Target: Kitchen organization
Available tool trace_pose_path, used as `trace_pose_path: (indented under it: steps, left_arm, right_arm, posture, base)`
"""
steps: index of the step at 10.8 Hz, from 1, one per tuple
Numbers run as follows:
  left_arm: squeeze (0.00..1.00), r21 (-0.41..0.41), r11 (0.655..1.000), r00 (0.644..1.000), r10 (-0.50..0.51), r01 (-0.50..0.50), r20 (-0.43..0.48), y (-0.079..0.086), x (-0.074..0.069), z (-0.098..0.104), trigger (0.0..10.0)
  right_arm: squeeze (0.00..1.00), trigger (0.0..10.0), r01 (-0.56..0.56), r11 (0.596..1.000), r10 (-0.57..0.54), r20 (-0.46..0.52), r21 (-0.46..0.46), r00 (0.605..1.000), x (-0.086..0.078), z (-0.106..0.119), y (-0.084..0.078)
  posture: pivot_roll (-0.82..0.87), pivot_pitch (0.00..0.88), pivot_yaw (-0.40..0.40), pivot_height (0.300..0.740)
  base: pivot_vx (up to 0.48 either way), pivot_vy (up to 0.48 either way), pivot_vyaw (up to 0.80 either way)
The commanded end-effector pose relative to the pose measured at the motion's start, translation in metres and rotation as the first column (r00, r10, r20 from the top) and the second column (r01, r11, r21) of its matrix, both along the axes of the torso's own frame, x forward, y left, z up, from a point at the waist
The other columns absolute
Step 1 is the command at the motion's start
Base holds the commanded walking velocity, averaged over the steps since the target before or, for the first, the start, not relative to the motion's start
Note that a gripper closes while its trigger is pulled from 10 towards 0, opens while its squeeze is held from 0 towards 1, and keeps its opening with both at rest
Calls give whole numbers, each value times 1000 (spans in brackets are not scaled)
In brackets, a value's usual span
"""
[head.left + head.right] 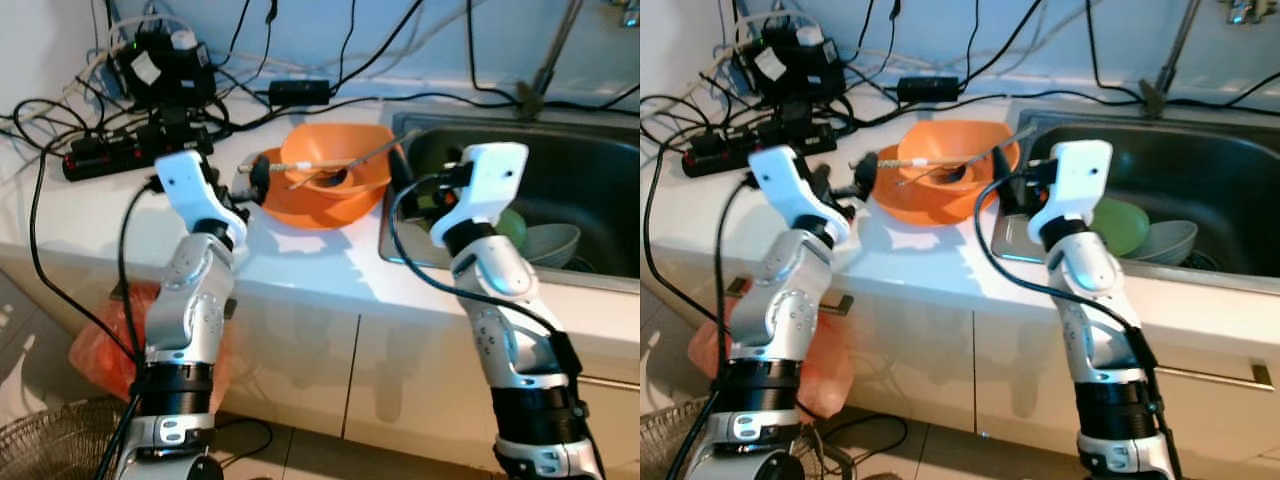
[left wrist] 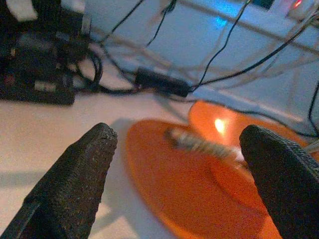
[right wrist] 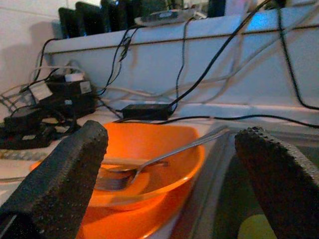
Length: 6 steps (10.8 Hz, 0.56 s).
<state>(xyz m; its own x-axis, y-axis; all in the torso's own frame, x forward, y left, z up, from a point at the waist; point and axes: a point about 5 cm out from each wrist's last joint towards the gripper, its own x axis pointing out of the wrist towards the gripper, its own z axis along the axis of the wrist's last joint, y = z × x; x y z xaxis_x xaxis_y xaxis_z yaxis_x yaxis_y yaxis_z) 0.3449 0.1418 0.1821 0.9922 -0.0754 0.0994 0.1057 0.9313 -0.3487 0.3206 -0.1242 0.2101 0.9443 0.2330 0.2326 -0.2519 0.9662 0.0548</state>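
An orange bowl point(image 1: 325, 190) stands on the white counter point(image 1: 300, 265), just left of the steel sink point(image 1: 397, 247). Inside it lie a metal spoon point(image 3: 149, 162) and a thin utensil with a pale handle point(image 1: 297, 166). My left gripper point(image 1: 257, 182) hovers open at the bowl's left rim, which lies between its fingers point(image 2: 75, 174) in the left wrist view. My right gripper point(image 1: 402, 172) is open over the sink's left edge, pointing toward the bowl point(image 3: 149, 144). A green bowl point(image 1: 1120, 225) and a grey bowl point(image 1: 555, 243) sit in the sink.
A black power strip point(image 1: 100, 155), adapters point(image 1: 160, 65) and tangled cables cover the counter's back left. A faucet pipe point(image 1: 550, 60) rises behind the sink. Below the counter, an orange bag point(image 1: 100, 350) hangs from a cabinet handle and a wire basket point(image 1: 45, 440) is on the floor.
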Motion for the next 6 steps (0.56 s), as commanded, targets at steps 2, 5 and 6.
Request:
trace_pose_path:
  steps: [2,5,6]
  left_arm:
    - [0,-44,999,1000,-10,11,5,-2,4,0,10000]
    - [0,-108,993,999,-42,45,30,-8,13,2,10000]
    - [0,-117,991,997,-60,66,54,-11,14,7,10000]
  right_arm:
    - [0,10000,-18,1000,18,-11,-26,1000,-2,-7,5]
    - [0,10000,-28,999,28,-7,-25,1000,-2,-6,7]
    - [0,10000,-39,999,39,-12,-32,999,-3,-7,7]
  posture:
    - [22,8,50,740]
    - [15,10,46,740]
    - [14,11,46,740]
  base:
    - [0,0,0]
    - [0,0,0]
    - [0,0,0]
